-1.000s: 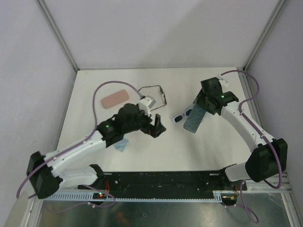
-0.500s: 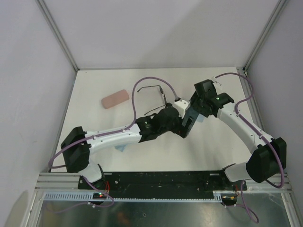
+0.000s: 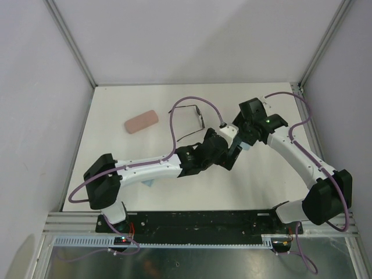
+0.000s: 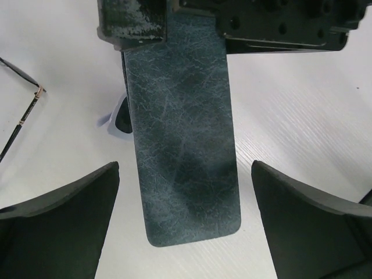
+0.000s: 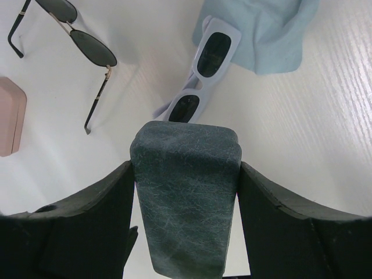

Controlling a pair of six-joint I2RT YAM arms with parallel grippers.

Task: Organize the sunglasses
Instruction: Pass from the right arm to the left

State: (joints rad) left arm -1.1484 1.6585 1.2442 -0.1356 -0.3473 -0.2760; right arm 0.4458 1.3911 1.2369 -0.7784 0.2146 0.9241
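My right gripper (image 5: 186, 168) is shut on one end of the blue-grey case (image 5: 185, 200) and holds it above the table, also in the top view (image 3: 243, 138). My left gripper (image 4: 185, 174) is open, with its fingers (image 4: 64, 221) wide on either side of the case's free end (image 4: 180, 145), not touching it. The white-framed sunglasses (image 5: 200, 75) lie on the table below the case, partly on a light-blue cloth (image 5: 261, 35); only a corner shows in the left wrist view (image 4: 118, 119). The black wire-framed sunglasses (image 3: 189, 119) lie open further back (image 5: 70, 35).
A pink case (image 3: 142, 121) lies at the back left, also in the right wrist view (image 5: 9, 116). A second light-blue cloth (image 3: 150, 183) peeks out under the left arm. Both arms meet over the table's middle right (image 3: 232, 154).
My left arm has swung right from the table's middle to the case, its open fingers now around the free end. My right gripper has shifted the case slightly left.
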